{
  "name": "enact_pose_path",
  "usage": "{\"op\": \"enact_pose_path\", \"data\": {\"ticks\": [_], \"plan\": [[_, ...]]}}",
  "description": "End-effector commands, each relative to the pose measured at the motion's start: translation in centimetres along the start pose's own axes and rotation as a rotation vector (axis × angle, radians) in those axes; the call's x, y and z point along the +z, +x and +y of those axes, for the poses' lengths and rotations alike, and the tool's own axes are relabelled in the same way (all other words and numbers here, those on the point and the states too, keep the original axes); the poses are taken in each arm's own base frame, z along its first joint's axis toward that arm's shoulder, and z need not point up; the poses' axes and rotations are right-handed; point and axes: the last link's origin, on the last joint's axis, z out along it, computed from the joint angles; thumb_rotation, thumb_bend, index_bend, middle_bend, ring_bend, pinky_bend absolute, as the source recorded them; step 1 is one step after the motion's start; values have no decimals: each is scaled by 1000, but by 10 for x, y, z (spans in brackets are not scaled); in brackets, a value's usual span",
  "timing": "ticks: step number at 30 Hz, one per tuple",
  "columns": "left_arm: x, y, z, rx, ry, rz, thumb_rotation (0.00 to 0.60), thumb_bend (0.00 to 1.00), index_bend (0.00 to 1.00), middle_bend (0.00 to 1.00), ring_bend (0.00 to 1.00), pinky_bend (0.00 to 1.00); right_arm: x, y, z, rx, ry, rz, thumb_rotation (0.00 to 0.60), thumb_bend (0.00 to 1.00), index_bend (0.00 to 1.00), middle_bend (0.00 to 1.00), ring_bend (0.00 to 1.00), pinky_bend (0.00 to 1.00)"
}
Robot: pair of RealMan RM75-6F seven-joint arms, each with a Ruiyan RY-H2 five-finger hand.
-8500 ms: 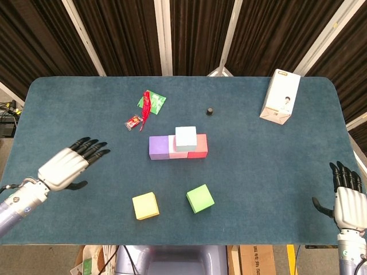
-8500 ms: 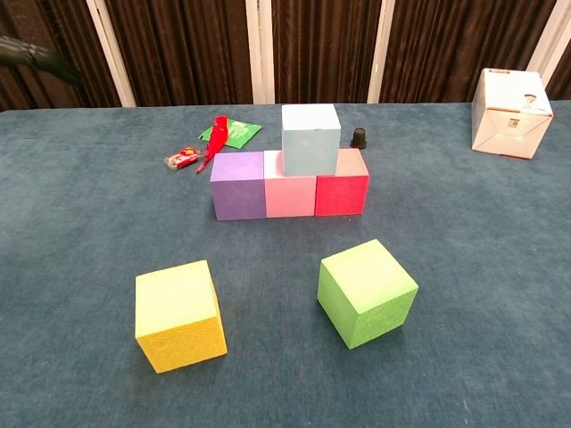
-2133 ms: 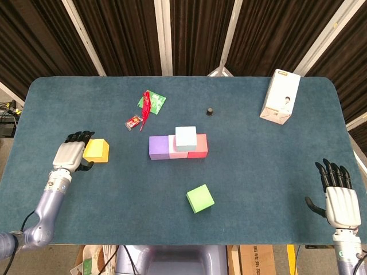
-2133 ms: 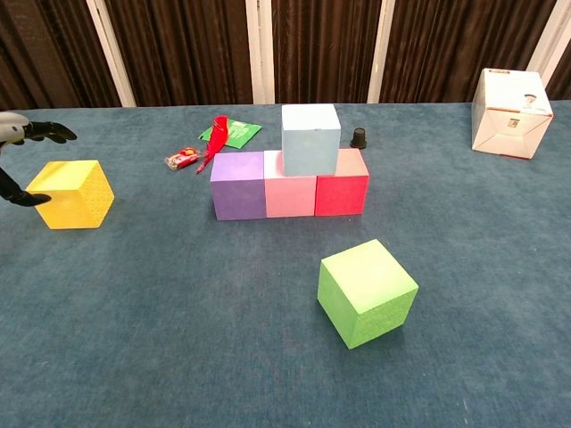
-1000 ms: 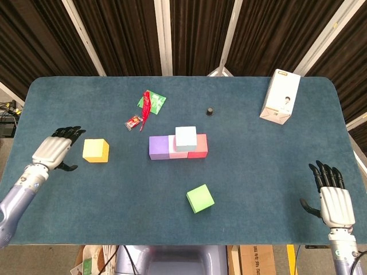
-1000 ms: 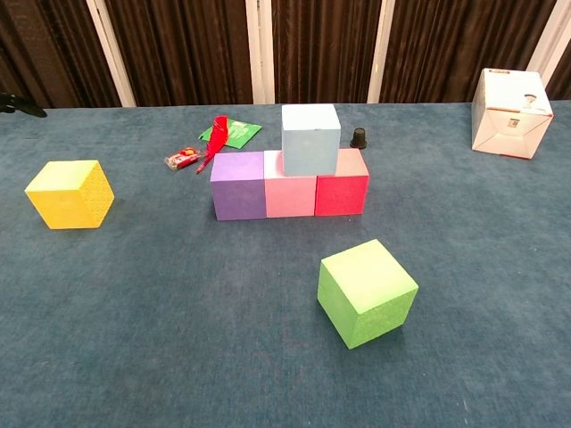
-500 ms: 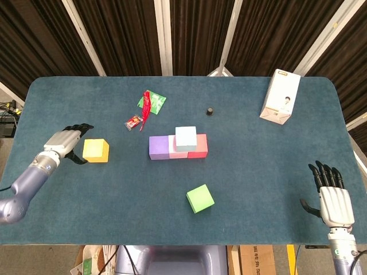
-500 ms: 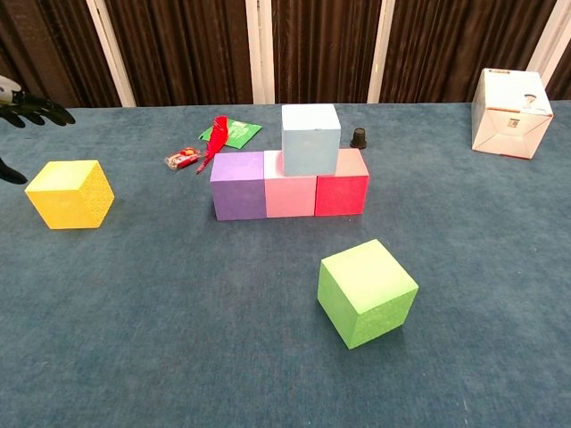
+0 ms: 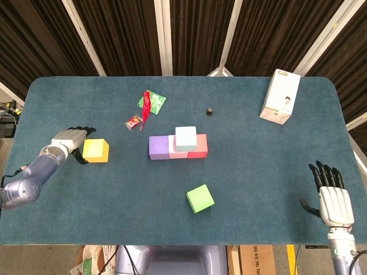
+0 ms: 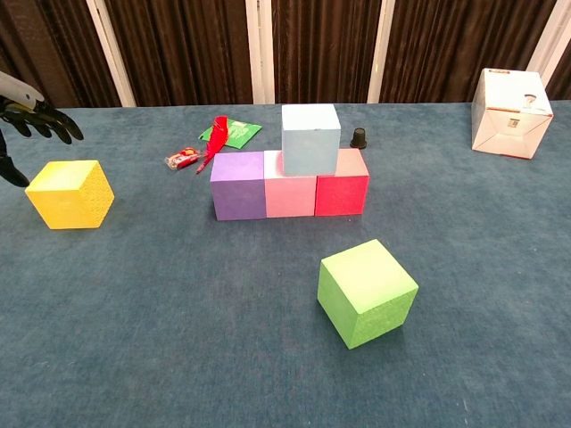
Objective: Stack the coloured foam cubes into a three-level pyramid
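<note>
— On the table [image 9: 275, 172], where is the yellow cube [image 9: 96, 150]?

— Far left, apart from the row of cubes [image 9: 178, 146]. The left robot hand [image 9: 70, 141] is beside it, fingers spread, holding nothing. A crooked grasp may push it further away.

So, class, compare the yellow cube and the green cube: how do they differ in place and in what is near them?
The yellow cube lies far left, right beside the left hand; the green cube lies near the front, with no hand close. The yellow cube sits level with the row of three cubes; the green cube sits in front of it. Both rest unstacked on the table.
</note>
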Motion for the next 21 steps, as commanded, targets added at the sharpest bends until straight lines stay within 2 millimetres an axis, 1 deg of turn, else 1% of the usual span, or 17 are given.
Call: {"op": "enact_pose_path", "data": {"ticks": [1, 5, 9, 15, 21], "plan": [[2, -2, 2, 6, 22, 14, 600, 256, 56, 65, 0, 0, 0, 0, 0, 4, -3, 5, 600, 247, 109, 76, 0, 0], [5, -7, -2, -49, 28, 28, 600, 257, 74, 87, 0, 0, -1, 1, 1, 8, -7, 8, 600, 248, 109, 76, 0, 0], [10, -11, -9, -56, 25, 33, 600, 261, 95, 103, 0, 0, -1, 1, 0, 13, -12, 8, 600, 248, 109, 76, 0, 0], [17, -14, -7, -68, -11, 50, 600, 301, 126, 128, 0, 0, -1, 0, -1, 13, -19, 3, 600, 247, 109, 76, 0, 0], [21, -17, -11, -65, -23, 49, 600, 304, 145, 139, 0, 0, -1, 0, 0, 15, -31, 4, 600, 247, 109, 76, 0, 0]]}}
